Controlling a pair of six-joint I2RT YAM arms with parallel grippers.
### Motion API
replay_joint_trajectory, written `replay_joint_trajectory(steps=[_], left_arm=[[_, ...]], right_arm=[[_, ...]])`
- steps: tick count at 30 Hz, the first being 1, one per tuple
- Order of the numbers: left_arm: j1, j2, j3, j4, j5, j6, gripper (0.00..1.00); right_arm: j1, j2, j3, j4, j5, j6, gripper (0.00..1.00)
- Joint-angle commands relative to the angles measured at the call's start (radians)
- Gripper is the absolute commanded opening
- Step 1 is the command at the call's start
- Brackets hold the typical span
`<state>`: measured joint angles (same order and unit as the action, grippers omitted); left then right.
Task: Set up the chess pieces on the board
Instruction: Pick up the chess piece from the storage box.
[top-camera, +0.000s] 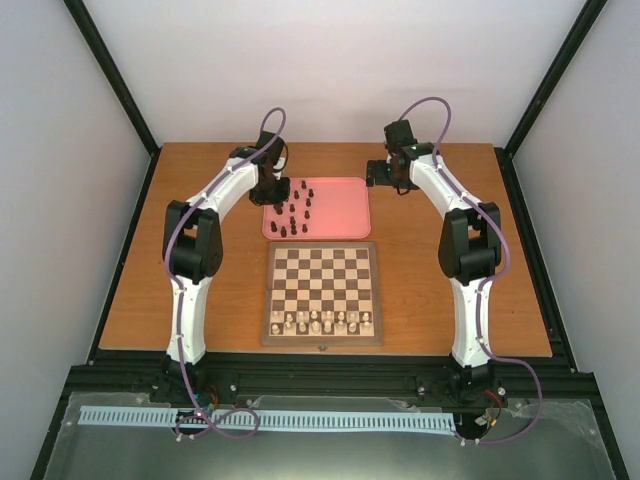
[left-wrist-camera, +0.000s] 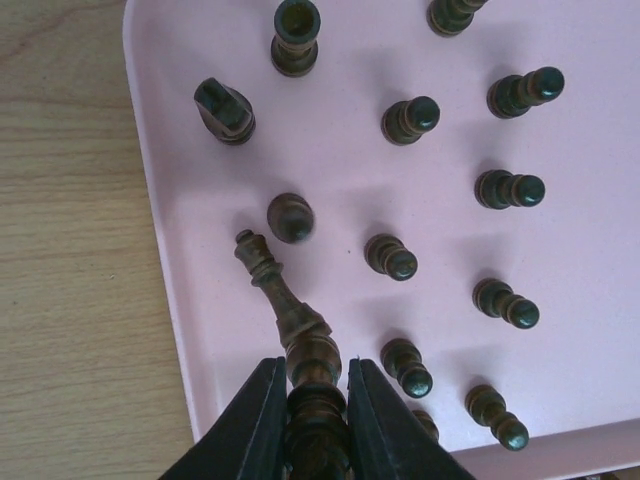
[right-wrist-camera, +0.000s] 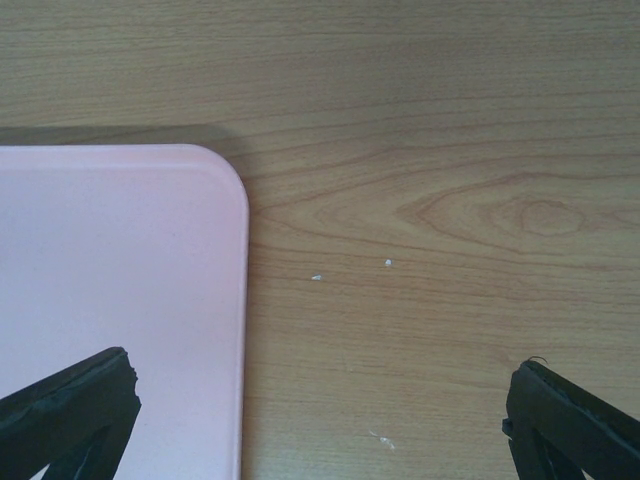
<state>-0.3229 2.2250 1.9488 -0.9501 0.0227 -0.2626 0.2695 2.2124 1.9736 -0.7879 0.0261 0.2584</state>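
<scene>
Gripping a tall, dark brown turned piece (left-wrist-camera: 275, 290) by its base, my left hand (left-wrist-camera: 316, 380) sits over the pink tray (left-wrist-camera: 160, 200). The other dark chess pieces (left-wrist-camera: 400, 120) stand on that tray. The board (top-camera: 322, 290) lies on the surface (top-camera: 200, 200), just nearer me. My right hand (right-wrist-camera: 320, 390) gapes wide, empty.

top: high, behind | wrists: close, apparently straight down | shared: tray (top-camera: 342, 212)
</scene>
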Motion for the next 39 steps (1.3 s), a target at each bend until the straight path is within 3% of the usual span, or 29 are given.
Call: replay_joint_trajectory(steps=[1,11,17,30,34,39], left_arm=[[-0.008,-0.002,0.062,-0.073,0.009,0.031,0.12],[-0.008,-0.080,0.058,-0.159,0.033,0.069,0.12],[-0.008,-0.177,0.064,-0.106,0.009,0.064,0.11],[-0.008,-0.168,0.206,-0.129,0.066,0.026,0.08],[-0.008,-0.211,0.235,-0.137,0.153,0.001,0.05],[-0.008,-0.304,0.188,-0.092,0.309,-0.058,0.01]], right_arm=[[-0.008,0.007,-0.002,-0.002,0.015,-0.002,1.00],[-0.014,-0.003,-0.004,-0.002,0.018,-0.003,1.00],[-0.016,-0.009,-0.015,-0.002,0.016,-0.003,1.00],[-0.015,-0.076,-0.053,0.012,-0.026,-0.005,1.00],[-0.017,-0.154,-0.099,0.020,-0.106,0.016,1.00],[-0.023,-0.305,-0.249,0.102,-0.384,0.056,0.99]])
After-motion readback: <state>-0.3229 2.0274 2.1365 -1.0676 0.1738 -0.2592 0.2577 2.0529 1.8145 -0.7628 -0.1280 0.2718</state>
